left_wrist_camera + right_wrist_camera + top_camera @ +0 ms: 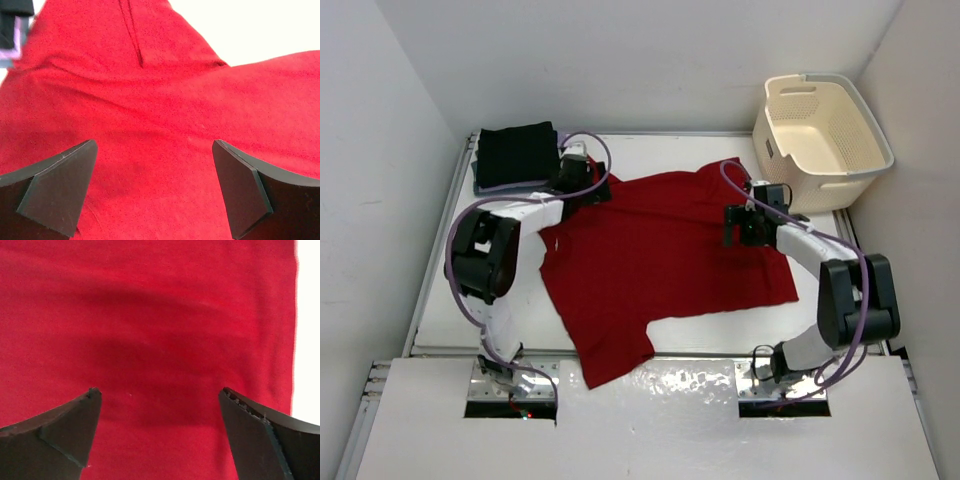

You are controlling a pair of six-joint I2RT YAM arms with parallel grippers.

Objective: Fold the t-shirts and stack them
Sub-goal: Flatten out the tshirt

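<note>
- A red t-shirt [665,262] is seen spread flat across the middle of the white table [680,150], with one lobe, apparently a sleeve, reaching toward the near edge.
- A black t-shirt [517,152] is laid folded at the far left corner of the table. A lavender-blue layer [492,186] shows beneath its near edge, so a small stack is formed there.
- The left gripper [154,145] is held over the far left part of the red t-shirt, just beside the stack. Its fingers [60,187] are spread wide apart, and nothing is clamped between them. Red cloth with a stitched seam fills the view below them.
- The right gripper [160,390] is held over the far right part of the same t-shirt. Its fingers [255,437] are likewise parted, with nothing caught between them. A straight edge of the cloth is seen to their right, against the white table.
- Whether either pair of fingertips touches the cloth cannot be told.
- A cream laundry basket [872,150] is stood at the far right corner, apart from the red t-shirt.
- A dark patch [767,148] is seen on the basket's near left wall. Any writing on it is too small to be read.
</note>
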